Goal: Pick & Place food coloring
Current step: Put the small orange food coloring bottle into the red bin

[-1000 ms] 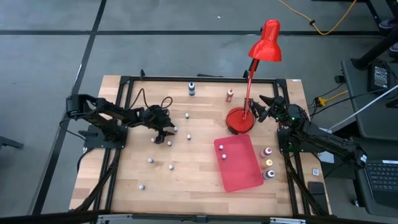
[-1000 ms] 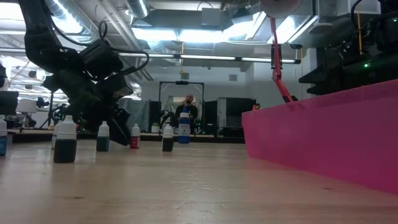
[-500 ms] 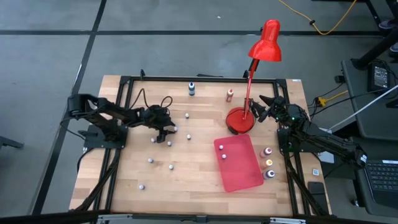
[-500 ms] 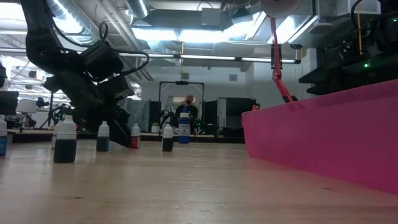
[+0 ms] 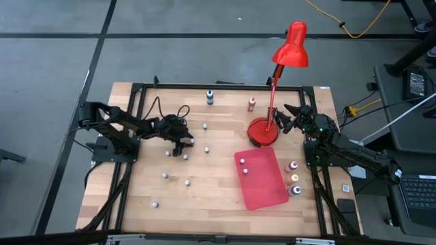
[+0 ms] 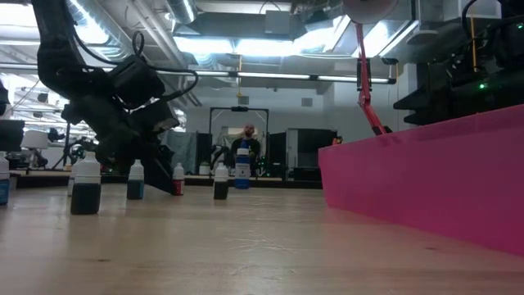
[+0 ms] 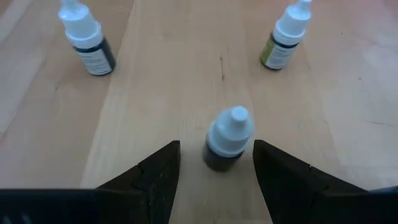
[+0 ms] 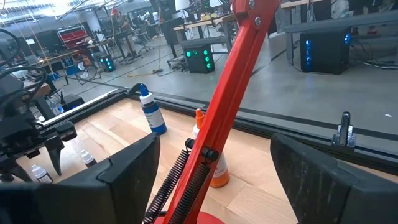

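Observation:
Several tiny food coloring bottles stand upright on their bases on the wooden table (image 5: pixel 218 197). One dark bottle with a white cap (image 7: pixel 227 138) stands between the fingers of my left gripper (image 5: pixel 184 141), which is open and tipped down. A gap shows on each side of the bottle. Two more bottles (image 7: pixel 88 38) (image 7: pixel 286 38) stand beyond it. A blue bottle (image 5: pixel 210 97) and an orange one (image 5: pixel 252 103) stand at the far edge. My right gripper (image 5: pixel 287 118) waits open and level beside the red lamp's stem (image 8: pixel 221 118).
A flat red mat (image 5: pixel 262 178) lies right of centre with two small bottles (image 5: pixel 244 171) on it. Three coloured bottles (image 5: pixel 294 178) stand just right of the mat. The red desk lamp's round base (image 5: pixel 262 131) sits just behind the mat. A black frame (image 5: pixel 129 136) borders the table.
My left gripper's fingers have stayed at the same height around the small bottle, with no change in the gap between them. The bottle has stayed in place.

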